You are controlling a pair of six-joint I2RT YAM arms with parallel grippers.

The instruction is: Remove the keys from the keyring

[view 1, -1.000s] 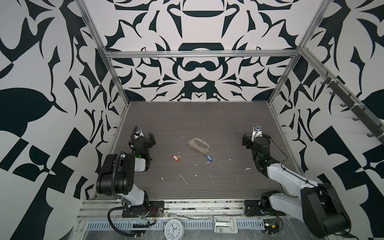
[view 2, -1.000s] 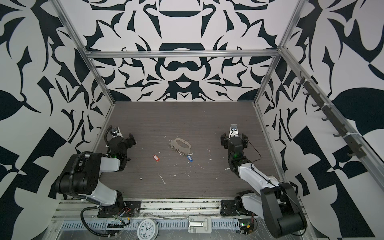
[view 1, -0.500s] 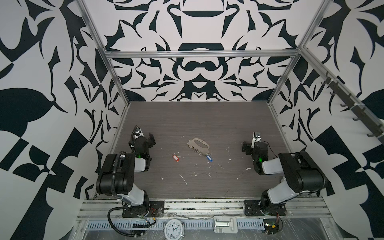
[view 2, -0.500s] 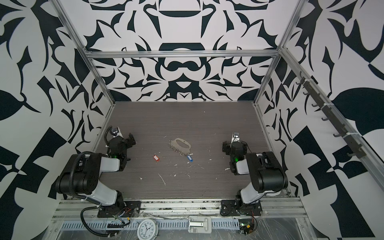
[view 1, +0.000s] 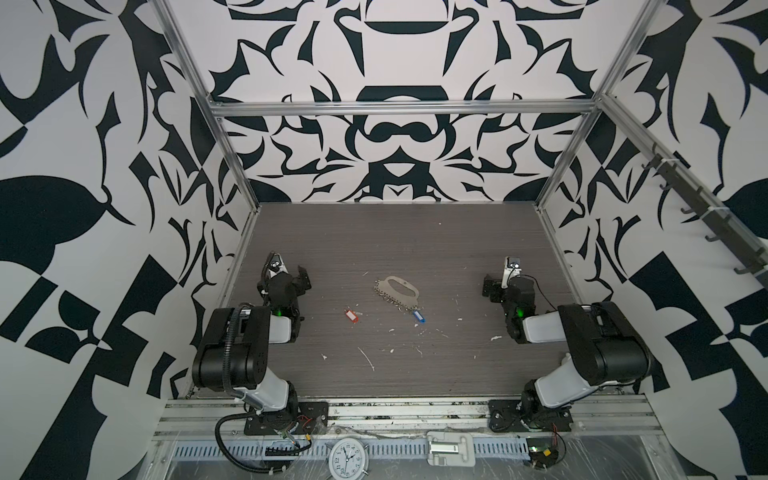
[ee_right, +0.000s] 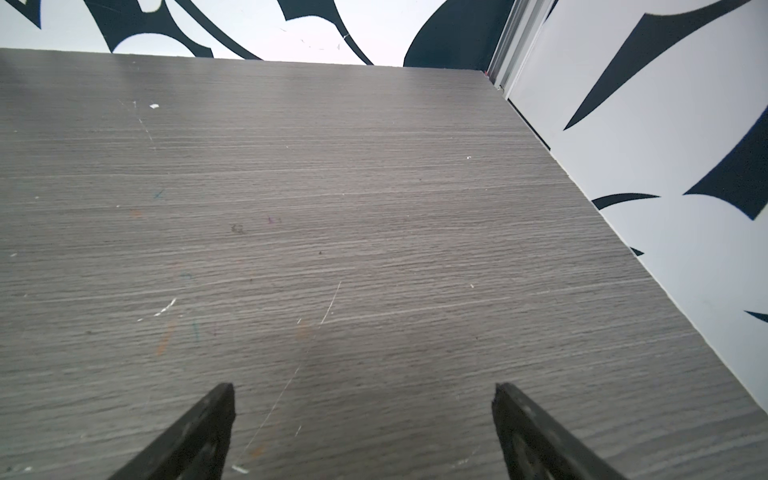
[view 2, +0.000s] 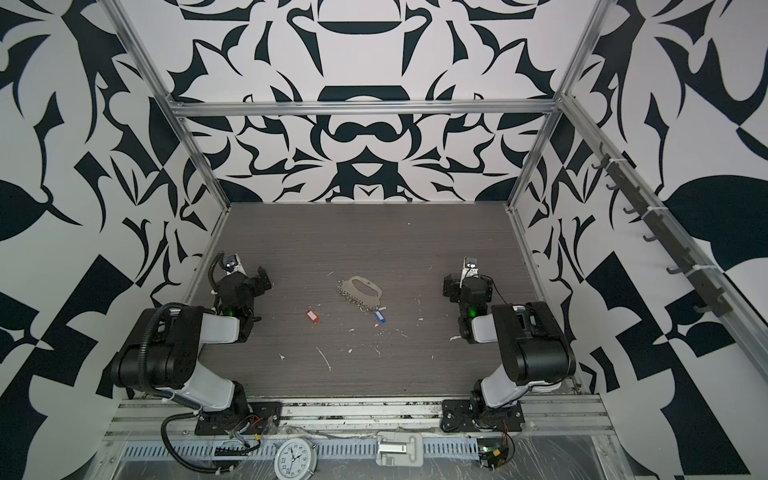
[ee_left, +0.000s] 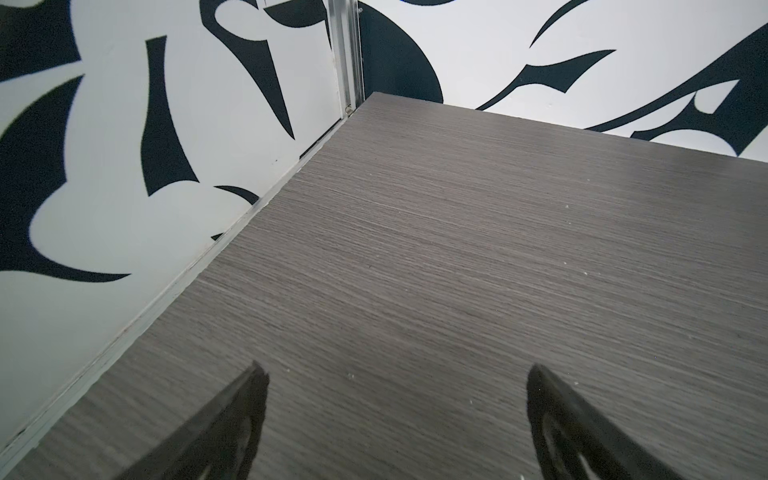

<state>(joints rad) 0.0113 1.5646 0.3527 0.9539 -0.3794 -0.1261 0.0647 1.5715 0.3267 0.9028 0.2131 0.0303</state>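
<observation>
Right arm has folded back to the grey wood-grain tabletop's right edge. Left pincer and right pincer gape wide, empty. Flat silvery half-moon keyring lies mid-tabletop, blue-tagged key at its curved edge, red-tagged key apart.

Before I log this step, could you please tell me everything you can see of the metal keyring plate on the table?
The keyring is a flat, pale silvery half-moon plate, seemingly metal, with an oblong handle slot and small rings along its curved edge. It lies flat and unheld near the middle of the table, ringed edge toward the arms' bases. The blue-tagged key lies against the rings at one end; whether it is hooked on cannot be told.
</observation>
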